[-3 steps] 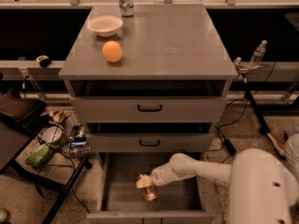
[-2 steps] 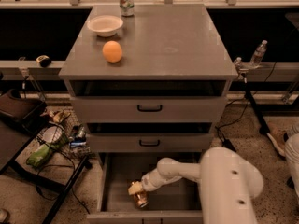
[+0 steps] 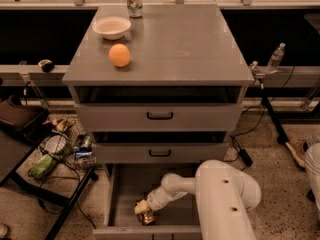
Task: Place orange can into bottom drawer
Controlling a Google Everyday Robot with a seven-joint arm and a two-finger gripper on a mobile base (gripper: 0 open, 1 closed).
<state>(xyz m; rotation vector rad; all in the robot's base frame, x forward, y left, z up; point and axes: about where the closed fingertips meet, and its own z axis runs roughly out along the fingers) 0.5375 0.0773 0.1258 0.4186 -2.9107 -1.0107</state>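
I see my gripper (image 3: 142, 208) low inside the open bottom drawer (image 3: 125, 189), toward its front left. The orange can (image 3: 146, 217) is just under the gripper and touches it, close to the drawer's front wall. The gripper is slightly open, but I cannot tell if it really holds the can. On the cabinet surface (image 3: 190, 44) are a white bowl (image 3: 111, 27) and an orange fruit (image 3: 120, 55).

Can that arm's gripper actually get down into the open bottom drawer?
Probably yes: the bottom drawer is pulled out with nothing over it, and the gripper sits inside it, right at the orange can.
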